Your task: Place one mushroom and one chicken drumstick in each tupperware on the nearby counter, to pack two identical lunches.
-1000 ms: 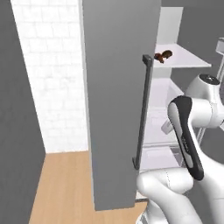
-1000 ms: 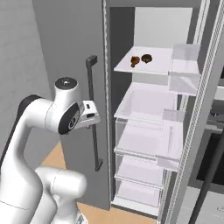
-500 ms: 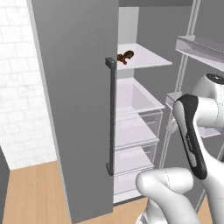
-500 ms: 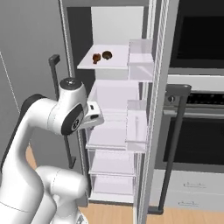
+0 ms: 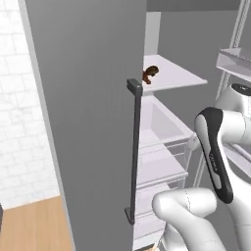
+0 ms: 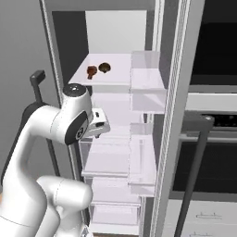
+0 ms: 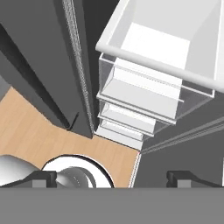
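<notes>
An open fridge is faced, its grey door [image 5: 83, 108] swung wide with a dark bar handle [image 5: 133, 152] along its edge; on the upper shelf [image 6: 113, 69] a brown chicken drumstick [image 6: 91, 71] is seen lying just beside a dark mushroom [image 6: 105, 67], and they show in the left base view as one brown lump. The gripper [image 7: 111, 177] is held in front of the clear drawers [image 7: 144, 105], above the wooden floor [image 7: 39, 140]; its fingertips [image 7: 43, 177] are spread wide apart, with nothing between them.
</notes>
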### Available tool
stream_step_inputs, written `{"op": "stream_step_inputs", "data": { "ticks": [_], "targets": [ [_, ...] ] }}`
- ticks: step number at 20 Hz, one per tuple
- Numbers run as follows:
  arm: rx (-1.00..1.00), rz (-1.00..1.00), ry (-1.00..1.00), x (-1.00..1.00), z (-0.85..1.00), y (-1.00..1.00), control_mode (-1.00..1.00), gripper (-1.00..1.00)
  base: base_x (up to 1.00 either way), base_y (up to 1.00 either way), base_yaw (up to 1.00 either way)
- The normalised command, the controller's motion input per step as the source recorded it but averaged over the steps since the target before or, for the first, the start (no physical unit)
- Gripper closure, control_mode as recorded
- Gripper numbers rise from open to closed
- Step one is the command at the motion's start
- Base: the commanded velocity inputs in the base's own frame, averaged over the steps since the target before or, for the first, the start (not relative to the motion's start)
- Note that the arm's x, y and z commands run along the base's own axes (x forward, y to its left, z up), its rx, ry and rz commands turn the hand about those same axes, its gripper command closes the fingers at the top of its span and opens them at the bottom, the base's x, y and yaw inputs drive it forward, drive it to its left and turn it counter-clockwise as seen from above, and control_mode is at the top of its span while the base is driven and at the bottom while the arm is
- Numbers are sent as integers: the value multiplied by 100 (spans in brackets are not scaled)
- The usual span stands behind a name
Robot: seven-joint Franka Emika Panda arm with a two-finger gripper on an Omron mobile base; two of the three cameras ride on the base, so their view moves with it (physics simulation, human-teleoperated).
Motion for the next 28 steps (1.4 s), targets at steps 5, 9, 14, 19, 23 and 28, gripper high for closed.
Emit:
{"op": "stream_step_inputs", "data": {
  "ticks": [5, 9, 14, 19, 23, 28],
  "targets": [
    [0, 0, 0, 0, 0, 0, 100, -100, 52, -34, -1],
    [0, 0, 0, 0, 0, 0, 100, -100, 48, -7, -1],
    [0, 0, 0, 0, 0, 0, 100, -100, 59, 2, -10],
    [0, -13, -31, 23, 62, 22, -100, -100, 13, 2, -3],
    [1, -12, -65, -1, 100, 11, -100, -100, 0, 0, 0],
    [18, -12, -53, 3, 100, 0, -100, -100, 0, 0, 0]
  ]
}}
